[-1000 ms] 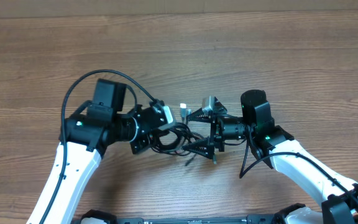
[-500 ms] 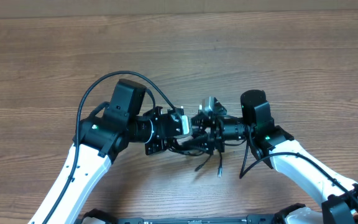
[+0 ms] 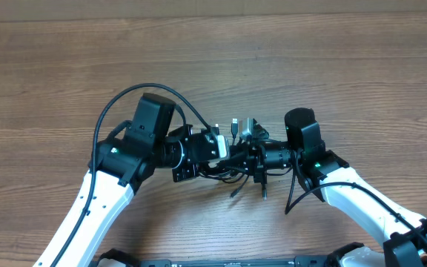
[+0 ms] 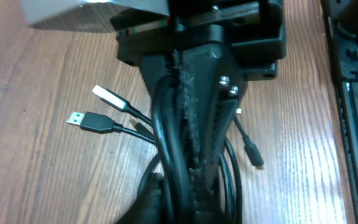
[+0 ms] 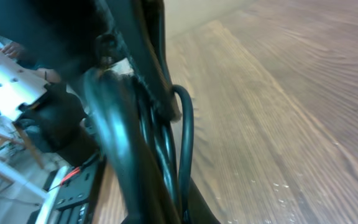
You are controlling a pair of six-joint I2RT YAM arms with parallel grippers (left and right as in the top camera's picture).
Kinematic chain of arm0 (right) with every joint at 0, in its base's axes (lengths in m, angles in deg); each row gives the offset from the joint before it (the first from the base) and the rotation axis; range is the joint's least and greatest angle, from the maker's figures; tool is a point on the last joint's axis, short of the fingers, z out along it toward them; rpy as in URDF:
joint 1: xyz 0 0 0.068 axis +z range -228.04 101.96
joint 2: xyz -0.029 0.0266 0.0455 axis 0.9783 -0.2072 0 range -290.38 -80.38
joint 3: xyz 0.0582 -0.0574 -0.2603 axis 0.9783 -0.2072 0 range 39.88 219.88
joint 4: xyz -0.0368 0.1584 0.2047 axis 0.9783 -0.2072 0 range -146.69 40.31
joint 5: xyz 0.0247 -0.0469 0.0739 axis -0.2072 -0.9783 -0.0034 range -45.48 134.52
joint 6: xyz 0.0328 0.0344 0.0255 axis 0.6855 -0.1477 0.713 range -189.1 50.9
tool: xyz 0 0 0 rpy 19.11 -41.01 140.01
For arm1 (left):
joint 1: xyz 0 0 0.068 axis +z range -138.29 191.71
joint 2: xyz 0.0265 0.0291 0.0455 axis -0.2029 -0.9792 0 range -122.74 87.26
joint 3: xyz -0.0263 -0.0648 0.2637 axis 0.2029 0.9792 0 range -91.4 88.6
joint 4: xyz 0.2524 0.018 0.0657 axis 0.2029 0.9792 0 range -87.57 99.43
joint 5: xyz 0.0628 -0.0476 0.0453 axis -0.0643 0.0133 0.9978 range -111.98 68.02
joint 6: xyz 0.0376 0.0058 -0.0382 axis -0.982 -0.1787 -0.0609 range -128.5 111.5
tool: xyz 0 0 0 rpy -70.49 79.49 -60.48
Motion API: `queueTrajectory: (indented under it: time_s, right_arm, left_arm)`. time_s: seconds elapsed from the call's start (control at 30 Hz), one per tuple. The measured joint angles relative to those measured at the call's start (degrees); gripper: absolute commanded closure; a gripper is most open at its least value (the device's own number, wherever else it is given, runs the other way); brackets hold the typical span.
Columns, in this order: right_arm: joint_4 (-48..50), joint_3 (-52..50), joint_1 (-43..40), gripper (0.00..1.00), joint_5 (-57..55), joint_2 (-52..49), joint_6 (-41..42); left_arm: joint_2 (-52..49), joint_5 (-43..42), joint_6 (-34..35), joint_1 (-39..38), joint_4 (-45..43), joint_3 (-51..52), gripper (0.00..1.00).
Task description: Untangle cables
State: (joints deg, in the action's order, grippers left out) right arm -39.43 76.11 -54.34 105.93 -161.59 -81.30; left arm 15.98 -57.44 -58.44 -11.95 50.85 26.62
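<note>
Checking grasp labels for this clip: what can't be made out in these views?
Overhead: the knot in the thin black cables, hidden between left claw and right claw.
Left wrist: left claw's opening, cut off by the bottom edge.
Right wrist: cable count, blurred and too close.

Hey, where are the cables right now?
In the centre of the overhead view, the cables are bunched between the left pincer and the right pincer, which is shut on them. Their loose plug ends trail toward the bottom edge.
</note>
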Motion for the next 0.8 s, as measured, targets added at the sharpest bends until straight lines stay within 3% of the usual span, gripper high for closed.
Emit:
queueTrajectory:
  time_s: [0.4,0.57,0.8]
  right_arm:
    - [0.52,0.0,-0.83,0.96,-8.37,-0.02,2.67]
    - [1.77,0.0,-0.85,0.96,-13.81,-0.02,7.52]
    - [2.6,0.0,-0.83,0.96,-17.22,-0.02,10.99]
  left_arm:
    - [0.0,2.58,4.13,-0.37,1.14,0.0,0.0]
    - [0.0,8.61,12.46,-0.35,1.09,0.0,0.0]
    - [0.0,21.51,31.34,-0.35,0.63,0.0,0.01]
